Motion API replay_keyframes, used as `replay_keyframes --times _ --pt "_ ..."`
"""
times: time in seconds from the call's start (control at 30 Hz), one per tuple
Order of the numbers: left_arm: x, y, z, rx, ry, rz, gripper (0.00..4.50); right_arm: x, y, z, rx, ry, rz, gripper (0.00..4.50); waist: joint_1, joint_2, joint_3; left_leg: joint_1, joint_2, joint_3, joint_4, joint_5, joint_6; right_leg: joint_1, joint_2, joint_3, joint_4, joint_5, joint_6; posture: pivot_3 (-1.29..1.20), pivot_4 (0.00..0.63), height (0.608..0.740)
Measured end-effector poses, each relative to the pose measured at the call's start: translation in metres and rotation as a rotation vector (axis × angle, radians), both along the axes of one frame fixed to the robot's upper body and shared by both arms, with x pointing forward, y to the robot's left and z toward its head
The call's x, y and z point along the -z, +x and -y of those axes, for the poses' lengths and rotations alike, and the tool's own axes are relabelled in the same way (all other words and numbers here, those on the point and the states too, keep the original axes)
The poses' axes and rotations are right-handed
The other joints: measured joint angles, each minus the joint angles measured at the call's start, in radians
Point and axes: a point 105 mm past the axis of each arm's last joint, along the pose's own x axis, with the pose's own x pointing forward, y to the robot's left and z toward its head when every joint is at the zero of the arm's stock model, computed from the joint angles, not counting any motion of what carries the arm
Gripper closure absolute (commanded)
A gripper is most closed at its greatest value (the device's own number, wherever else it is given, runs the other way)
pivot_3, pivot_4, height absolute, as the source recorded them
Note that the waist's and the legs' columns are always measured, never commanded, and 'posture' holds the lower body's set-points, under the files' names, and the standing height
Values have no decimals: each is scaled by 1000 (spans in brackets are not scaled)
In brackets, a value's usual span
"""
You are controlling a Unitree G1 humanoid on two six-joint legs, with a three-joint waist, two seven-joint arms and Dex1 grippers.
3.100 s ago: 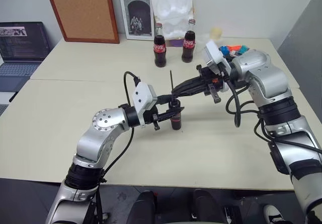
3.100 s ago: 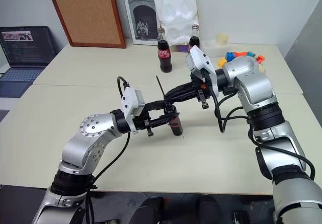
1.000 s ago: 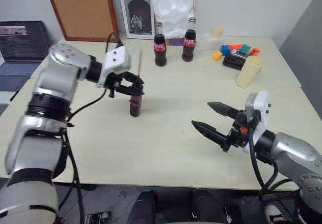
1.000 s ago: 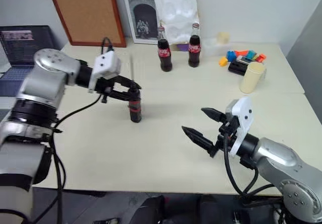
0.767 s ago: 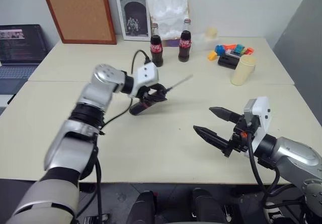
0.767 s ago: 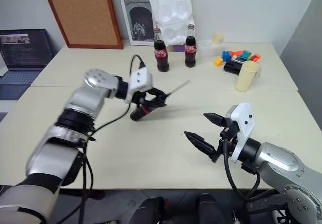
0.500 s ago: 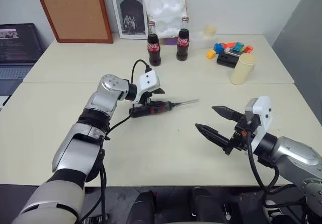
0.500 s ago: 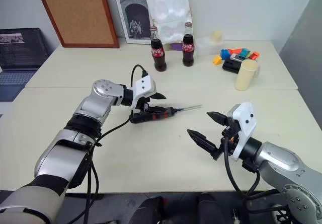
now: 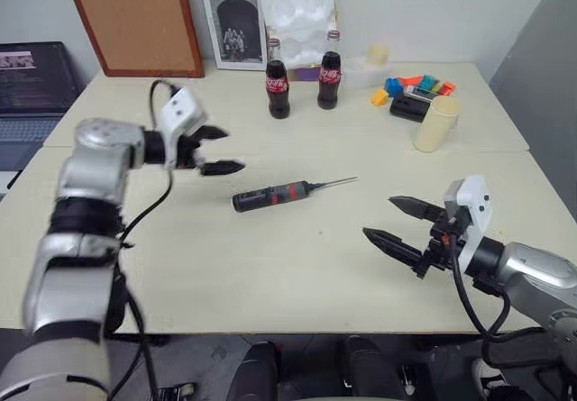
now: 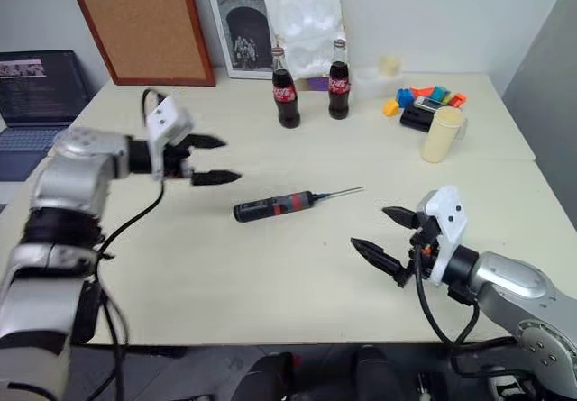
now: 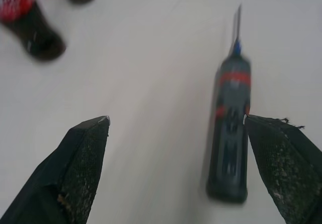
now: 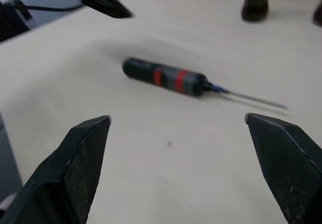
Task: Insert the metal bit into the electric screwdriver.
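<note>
Both my grippers empty, jaws spread: left gripper (image 9: 216, 151), right gripper (image 9: 397, 223). Electric screwdriver (image 9: 269, 195) lies flat mid-table (image 9: 270, 266), metal bit (image 9: 332, 183) seated at its tip, pointing about 3 o'clock. Risk: it could roll, or a careless brush could loosen the bit. Cream cup (image 9: 432, 123) at 1 o'clock; contents unseen.

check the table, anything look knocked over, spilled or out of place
Nothing stands out. The electric screwdriver lies flat on the table with the metal bit sticking straight out of its tip, neither pincer touching it. The two cola bottles and the cream cup stand upright, with no spill visible.
</note>
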Motion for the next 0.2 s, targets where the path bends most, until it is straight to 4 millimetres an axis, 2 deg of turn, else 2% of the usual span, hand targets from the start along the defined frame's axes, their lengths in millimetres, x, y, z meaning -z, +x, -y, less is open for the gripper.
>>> replay_keyframes --times 0.1,0.2 --pt "20 -21 -10 -61 -6 -40 55 4 4 11 45 -6 1 0 9 0 0 0 1 0 0 0 0 0 0 0 0 0 0 0 150 740" --pt "26 -38 -14 -112 6 -42 55 9 5 17 67 -12 -3 0 20 -1 0 0 6 -1 1 0 -1 2 0 -2 0 0 -2 0 150 740"
